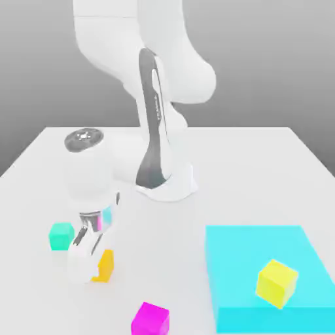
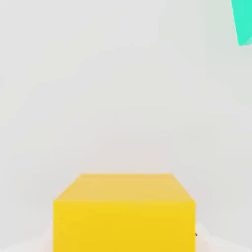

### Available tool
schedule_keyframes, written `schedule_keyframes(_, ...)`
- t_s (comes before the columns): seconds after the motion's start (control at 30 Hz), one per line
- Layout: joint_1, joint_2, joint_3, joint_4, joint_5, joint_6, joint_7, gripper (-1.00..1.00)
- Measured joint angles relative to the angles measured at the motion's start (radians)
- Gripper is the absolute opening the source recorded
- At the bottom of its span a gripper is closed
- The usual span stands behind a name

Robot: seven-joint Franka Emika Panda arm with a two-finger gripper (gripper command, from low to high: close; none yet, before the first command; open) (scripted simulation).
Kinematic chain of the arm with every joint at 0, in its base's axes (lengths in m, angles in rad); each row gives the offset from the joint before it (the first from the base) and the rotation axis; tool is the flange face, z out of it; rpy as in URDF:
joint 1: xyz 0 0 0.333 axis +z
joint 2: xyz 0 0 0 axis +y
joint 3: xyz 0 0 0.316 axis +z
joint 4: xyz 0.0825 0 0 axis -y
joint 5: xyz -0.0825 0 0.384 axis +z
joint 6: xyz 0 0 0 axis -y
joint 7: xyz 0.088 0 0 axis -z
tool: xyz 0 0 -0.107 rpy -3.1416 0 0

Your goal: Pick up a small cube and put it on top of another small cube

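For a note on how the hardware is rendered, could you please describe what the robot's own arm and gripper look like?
The arm is smooth and white, with thick rounded segments, a long dark grey strip down one link, and a glossy grey round cap above the wrist. The gripper is pale too, with darker metallic-looking details.

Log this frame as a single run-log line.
gripper: shut on small orange cube | place: table | stacking: not yet | target: small teal-green cube, apart from orange cube
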State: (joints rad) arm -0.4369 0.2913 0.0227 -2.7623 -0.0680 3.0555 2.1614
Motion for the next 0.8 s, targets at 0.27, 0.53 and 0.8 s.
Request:
schedule_keyframes(0.27, -0.067, -0.260, 0.014, -0.052, 0.053, -0.209, -0.066, -1.00)
schedule_keyframes(0.53, -0.240, -0.424, -0.131, -0.108, 0.030, -0.316, -0.238, -1.00)
schedule_keyframes(0.8, -0.241, -0.230, -0.124, -0.099, 0.098, -0.132, -0.294, 1.00)
